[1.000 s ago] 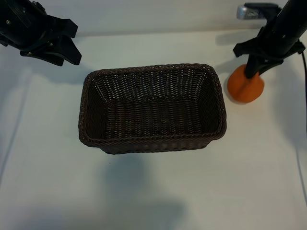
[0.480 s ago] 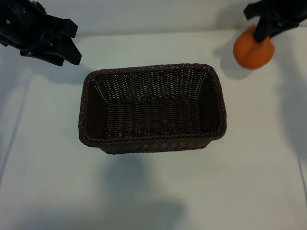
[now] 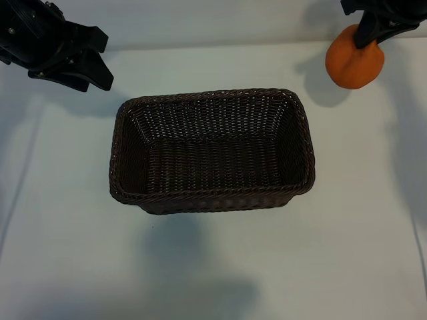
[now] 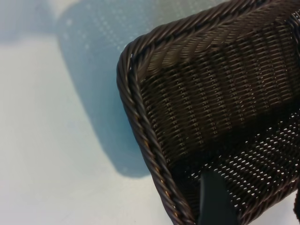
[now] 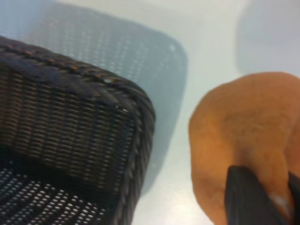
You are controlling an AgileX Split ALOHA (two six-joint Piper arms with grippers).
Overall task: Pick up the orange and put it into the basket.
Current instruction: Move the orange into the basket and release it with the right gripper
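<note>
While the big dark brown woven wicker basket [image 3: 212, 151] sits mid-table, the left gripper [image 3: 85, 72] hangs open off its far-left corner; the right gripper [image 3: 368, 37], off its far-right corner, pinches the small round orange [image 3: 354, 65] aloft.

Parts hidden or cut off by the edges

In the exterior view the right gripper [image 3: 371, 41] is cut by the top edge and covers the top of the orange [image 3: 354, 61]; the left gripper [image 3: 100, 75] runs out at the far left corner. In the right wrist view the orange [image 5: 243, 136] is cut at the edge and the basket [image 5: 136, 117] is blurred, with only one corner showing
</note>
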